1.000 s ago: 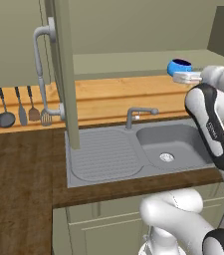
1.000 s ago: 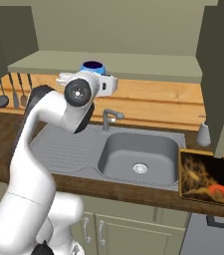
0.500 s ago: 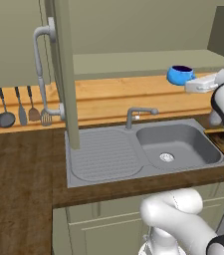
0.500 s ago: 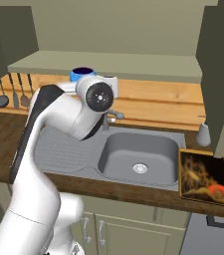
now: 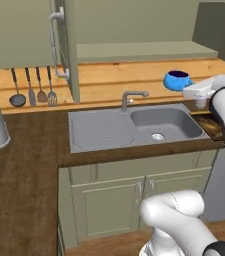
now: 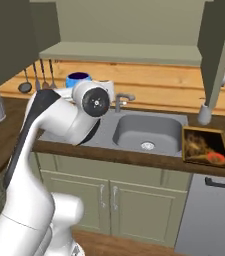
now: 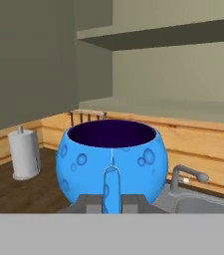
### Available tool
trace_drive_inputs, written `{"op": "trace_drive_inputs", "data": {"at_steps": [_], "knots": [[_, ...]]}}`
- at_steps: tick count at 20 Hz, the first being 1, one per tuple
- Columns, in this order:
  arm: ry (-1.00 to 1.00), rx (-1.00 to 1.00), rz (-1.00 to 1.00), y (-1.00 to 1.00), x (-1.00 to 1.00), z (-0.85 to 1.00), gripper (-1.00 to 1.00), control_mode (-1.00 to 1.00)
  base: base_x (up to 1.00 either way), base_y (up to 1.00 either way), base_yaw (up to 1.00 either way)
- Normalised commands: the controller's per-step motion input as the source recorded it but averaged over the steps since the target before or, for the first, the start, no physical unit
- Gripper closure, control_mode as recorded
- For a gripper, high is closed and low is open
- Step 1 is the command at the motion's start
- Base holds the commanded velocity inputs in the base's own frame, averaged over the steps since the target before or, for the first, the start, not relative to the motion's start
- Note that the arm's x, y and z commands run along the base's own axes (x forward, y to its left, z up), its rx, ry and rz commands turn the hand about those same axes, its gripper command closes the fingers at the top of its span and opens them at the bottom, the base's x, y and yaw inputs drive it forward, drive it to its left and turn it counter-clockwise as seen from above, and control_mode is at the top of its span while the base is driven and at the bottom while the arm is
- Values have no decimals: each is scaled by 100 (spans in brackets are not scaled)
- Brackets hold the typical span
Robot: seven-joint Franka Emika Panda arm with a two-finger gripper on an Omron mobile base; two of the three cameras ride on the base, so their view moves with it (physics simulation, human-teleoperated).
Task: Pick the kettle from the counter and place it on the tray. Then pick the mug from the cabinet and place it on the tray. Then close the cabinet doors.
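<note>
Mug (image 7: 112, 162) fills our hand view: bright blue, round-bellied, dotted with darker bubble spots, its inside dark purple, its handle pointing straight back between the tips of our claw (image 7: 112, 203). We have the claw closed on that handle, carrying the mug in the air above the dark wood surface (image 5: 29, 160). Below and beyond the claw sits the grey sink (image 5: 164, 124), and the tray (image 6: 206, 147) lies past it.

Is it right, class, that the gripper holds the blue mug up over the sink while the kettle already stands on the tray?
Not quite. The gripper does hold the mug over the sink, but the right base view shows the tray without the kettle on it.
</note>
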Motion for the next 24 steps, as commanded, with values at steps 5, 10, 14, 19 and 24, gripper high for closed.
{"op": "trace_drive_inputs", "data": {"at_steps": [5,10,14,19,24], "knots": [[0,0,0,0,0,0,100,100,-98,-31,-3],[0,0,0,0,0,0,100,100,-72,-90,-1],[0,0,0,0,0,0,100,100,-59,-100,0],[0,0,0,0,0,0,100,100,-20,-99,0],[0,0,0,0,0,0,100,100,39,-64,4]]}}
